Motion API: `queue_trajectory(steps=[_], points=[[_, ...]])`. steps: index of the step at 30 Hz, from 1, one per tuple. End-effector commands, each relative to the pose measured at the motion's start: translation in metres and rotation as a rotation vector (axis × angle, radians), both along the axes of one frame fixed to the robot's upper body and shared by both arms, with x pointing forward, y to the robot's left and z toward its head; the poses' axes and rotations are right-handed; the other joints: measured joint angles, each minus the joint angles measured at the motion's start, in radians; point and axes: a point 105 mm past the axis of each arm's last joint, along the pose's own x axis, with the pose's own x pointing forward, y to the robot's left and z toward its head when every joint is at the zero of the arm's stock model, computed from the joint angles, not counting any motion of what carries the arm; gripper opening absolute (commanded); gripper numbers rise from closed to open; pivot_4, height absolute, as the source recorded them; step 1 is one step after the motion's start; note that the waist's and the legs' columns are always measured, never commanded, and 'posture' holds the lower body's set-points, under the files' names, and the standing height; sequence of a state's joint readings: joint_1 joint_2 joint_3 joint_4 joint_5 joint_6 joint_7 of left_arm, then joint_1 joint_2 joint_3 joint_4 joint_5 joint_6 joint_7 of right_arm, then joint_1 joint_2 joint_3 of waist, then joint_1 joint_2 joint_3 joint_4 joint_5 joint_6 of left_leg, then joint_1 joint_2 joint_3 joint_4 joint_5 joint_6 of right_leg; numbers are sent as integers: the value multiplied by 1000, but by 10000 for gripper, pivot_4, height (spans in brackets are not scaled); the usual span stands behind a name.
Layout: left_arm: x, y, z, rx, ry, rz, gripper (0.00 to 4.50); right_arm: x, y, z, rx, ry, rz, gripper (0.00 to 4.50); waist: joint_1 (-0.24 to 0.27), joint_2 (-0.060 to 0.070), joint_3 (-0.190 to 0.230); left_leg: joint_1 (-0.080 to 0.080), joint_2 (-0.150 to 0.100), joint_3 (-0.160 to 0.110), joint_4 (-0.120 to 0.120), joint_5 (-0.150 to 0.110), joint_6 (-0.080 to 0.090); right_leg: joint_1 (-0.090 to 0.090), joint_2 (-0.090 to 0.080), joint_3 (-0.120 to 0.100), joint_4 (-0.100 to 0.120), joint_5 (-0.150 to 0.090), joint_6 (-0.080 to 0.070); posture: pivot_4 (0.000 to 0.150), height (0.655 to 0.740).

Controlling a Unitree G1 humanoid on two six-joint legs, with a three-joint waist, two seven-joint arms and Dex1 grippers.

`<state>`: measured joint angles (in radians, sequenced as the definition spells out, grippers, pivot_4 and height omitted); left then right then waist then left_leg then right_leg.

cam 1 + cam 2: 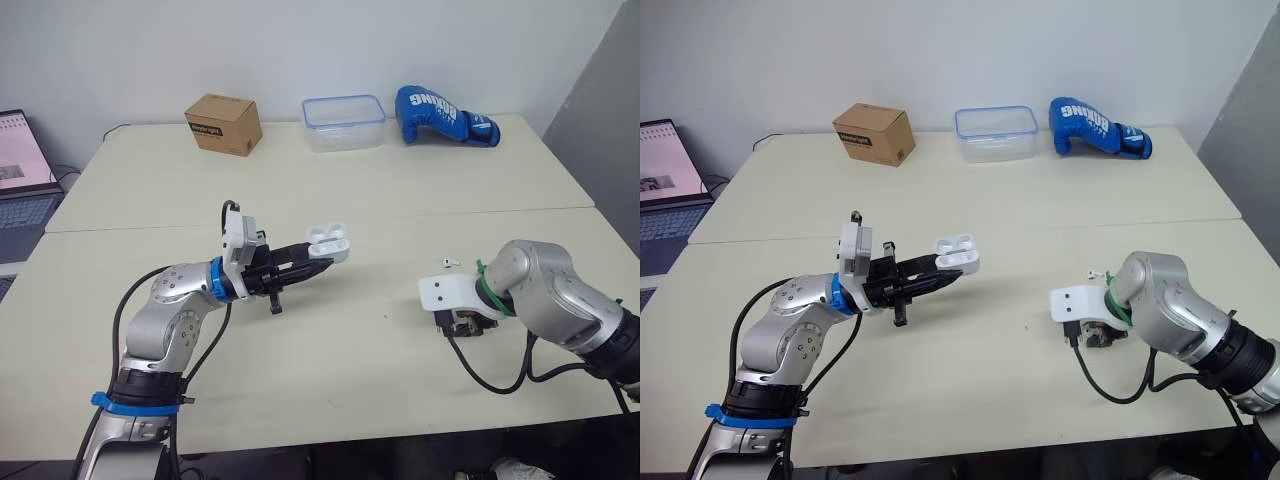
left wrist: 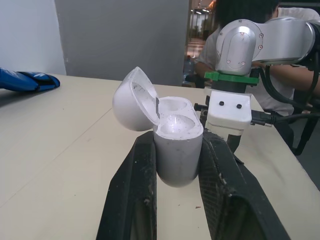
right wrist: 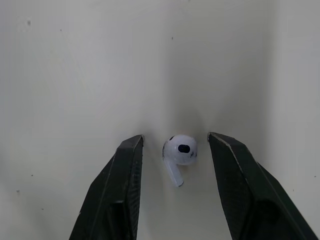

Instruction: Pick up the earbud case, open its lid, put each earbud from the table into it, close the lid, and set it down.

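Observation:
My left gripper [image 1: 318,262] is shut on the white earbud case [image 1: 328,241] and holds it above the middle of the table. The lid stands open, and the two sockets of the case [image 2: 175,145] look empty. My right gripper [image 1: 462,322] points down at the table on the right. It is open [image 3: 176,137], with one white earbud [image 3: 180,152] lying on the table between its fingers, touching neither. A second small earbud [image 1: 449,263] lies on the table just beyond the right gripper.
Along the far edge stand a cardboard box [image 1: 223,123], a clear plastic container [image 1: 344,122] and a blue boxing glove [image 1: 443,114]. A laptop [image 1: 20,170] sits off the table's left side. A person [image 2: 240,10] sits behind the right arm.

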<state>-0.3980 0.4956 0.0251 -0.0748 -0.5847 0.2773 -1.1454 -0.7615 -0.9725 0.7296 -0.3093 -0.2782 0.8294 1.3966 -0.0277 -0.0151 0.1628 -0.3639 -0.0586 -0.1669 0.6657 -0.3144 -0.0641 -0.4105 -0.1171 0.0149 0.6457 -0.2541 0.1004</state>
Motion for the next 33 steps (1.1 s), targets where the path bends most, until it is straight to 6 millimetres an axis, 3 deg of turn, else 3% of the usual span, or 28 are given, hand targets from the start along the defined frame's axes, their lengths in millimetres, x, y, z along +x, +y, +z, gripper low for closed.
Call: queue_trajectory(steps=[1,15,18,21,33], points=[[-5,-3,11,-8,-55,-15,7457,4,0,6,-18,-31,-2,21103,0,0,0,0,0,0,0,0,0,0,0,0,0,0,0,1500,7307],[-5,-4,10,-11,-53,-10,7457,3,-3,6,-39,-17,-5,21103,0,0,0,0,0,0,0,0,0,0,0,0,0,0,0,1500,7307],[-5,-4,9,-12,-52,-9,7457,2,-3,6,-42,-18,-9,15494,0,0,0,0,0,0,0,0,0,0,0,0,0,0,0,1500,7307],[-5,-4,9,-12,-52,-9,7457,2,-2,6,-38,-18,-11,4797,0,0,0,0,0,0,0,0,0,0,0,0,0,0,0,1500,7307],[-5,-3,10,-12,-53,-6,7457,2,0,5,-41,-19,-9,4012,0,0,0,0,0,0,0,0,0,0,0,0,0,0,0,1500,7307]])
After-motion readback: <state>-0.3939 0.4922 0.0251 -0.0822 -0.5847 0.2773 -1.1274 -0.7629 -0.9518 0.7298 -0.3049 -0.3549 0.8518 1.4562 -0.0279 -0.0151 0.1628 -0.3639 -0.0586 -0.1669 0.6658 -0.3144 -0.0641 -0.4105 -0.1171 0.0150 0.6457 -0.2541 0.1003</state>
